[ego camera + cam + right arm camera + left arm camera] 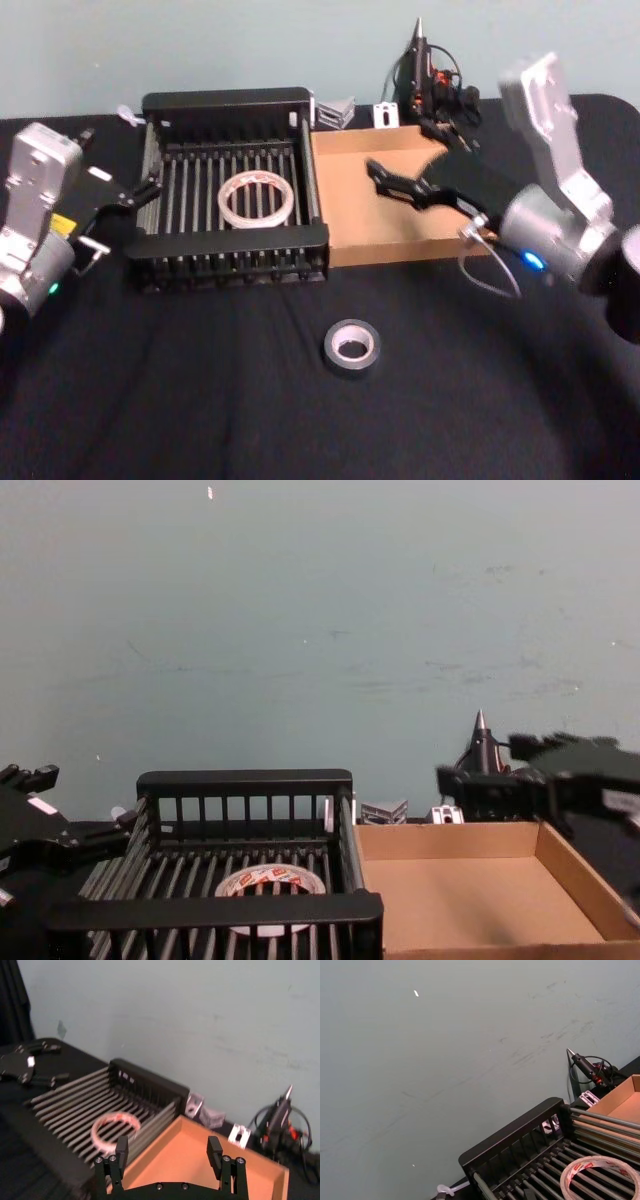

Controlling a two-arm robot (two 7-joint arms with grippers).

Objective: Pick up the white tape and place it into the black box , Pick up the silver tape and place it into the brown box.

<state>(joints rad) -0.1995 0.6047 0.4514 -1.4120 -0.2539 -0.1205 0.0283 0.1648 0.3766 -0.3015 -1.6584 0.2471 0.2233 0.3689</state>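
Black cloth covers the table, with a plain pale grey-green wall behind. The black box sits left of centre, and the brown box butts against its right side, walls touching. The white tape lies flat on the slatted floor of the black box, roughly central, red print showing on its face; it also shows in the left wrist view, the right wrist view and the chest view. The silver tape lies flat on the cloth in front of both boxes, well apart from them, with no gripper near it. The right gripper hangs over the brown box, fingers spread with nothing between them; the right wrist view shows both fingers clearly apart above the cardboard floor. The left gripper sits just beside the left wall of the black box, outside it, holding nothing; its fingers look parted. A cluster of small items with cables stands at the back edge behind the brown box.
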